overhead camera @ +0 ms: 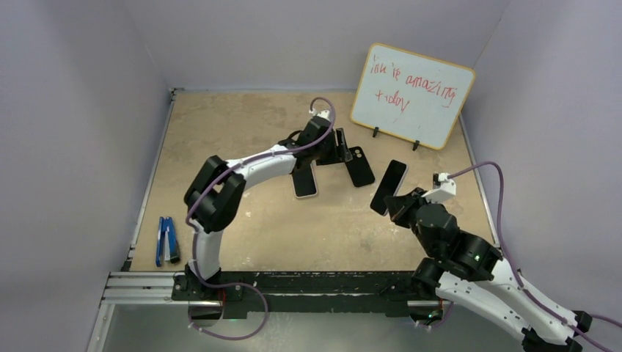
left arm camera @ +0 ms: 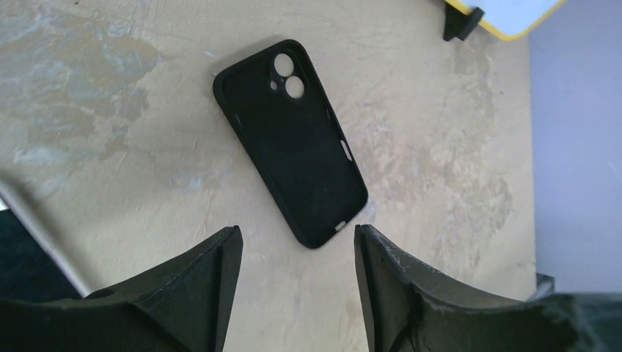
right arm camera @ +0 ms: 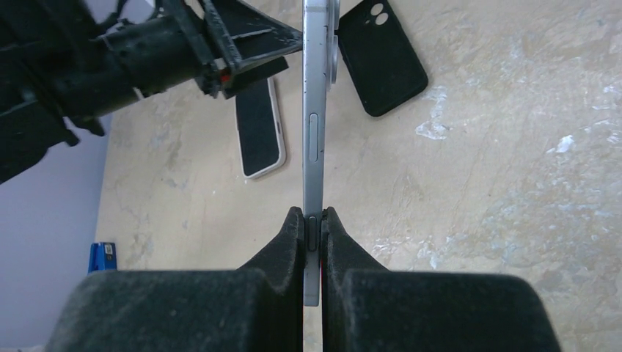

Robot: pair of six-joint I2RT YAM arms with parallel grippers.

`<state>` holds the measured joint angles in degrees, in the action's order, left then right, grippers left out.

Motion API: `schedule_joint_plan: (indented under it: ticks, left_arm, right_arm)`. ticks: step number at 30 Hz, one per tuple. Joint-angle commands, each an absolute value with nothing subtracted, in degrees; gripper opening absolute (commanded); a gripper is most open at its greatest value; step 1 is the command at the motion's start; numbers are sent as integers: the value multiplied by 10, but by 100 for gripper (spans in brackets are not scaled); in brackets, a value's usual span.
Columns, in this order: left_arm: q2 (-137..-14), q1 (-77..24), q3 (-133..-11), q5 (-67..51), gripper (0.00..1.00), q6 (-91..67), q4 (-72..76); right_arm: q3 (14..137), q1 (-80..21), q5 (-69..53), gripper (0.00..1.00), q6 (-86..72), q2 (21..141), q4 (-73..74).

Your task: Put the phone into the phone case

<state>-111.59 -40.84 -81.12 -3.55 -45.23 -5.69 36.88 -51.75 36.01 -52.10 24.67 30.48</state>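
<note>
— While the right fingers (right arm camera: 293, 242) have the phone (right arm camera: 315, 125), how much of the job would you call done?

— About the first half, I'd judge. The phone is up off the worktop (overhead camera: 242, 139). Those fingers are closed narrow on its front and back, at the end away from its camera, so the right wrist view shows it edge-on. It hangs over the right half of the worktop, near the case (overhead camera: 359, 166) but apart from it.

— And the case?

— It lies flat toward the far edge, a little right of the middle, with nothing in it. In the left wrist view its hollow seems to face up.

— What about the left fingers (left arm camera: 213, 286)?

— They are spread wide and hold nothing. One end of the case shows in the gap between them. They do not touch the worktop.

— Anything that could confuse matters?

— A second phone (overhead camera: 305, 180) lies flat just left of the case, partly under the left arm.

— So what is left?

— All of the fitting, by my reckoning. The phone has to be turned flat, lined up so its camera meets the cut-outs, and pressed in past the rim. The left fingers look placed to steady the case for that.
</note>
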Motion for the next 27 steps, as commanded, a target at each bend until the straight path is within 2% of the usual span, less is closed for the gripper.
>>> schedule_joint_plan:
  ticks: [1,8,19,27]
  left_arm:
    - [-1184,-416,-878,24,58,-455,-58]
    - [-1266,-416,-953,63,54,-455,-73]
    - [-1332,-416,-983,60,50,-452,-67]
    - [-1342,-417,-1001,70,34,-437,-110]
  right_arm:
    - [402,-518,412,0,-541,227,325]
    - [381,-518,406,0,-558,204,330]
    - [366,-518,417,0,-570,182,346]
    - [360,-518,419,0,-571,179,346]
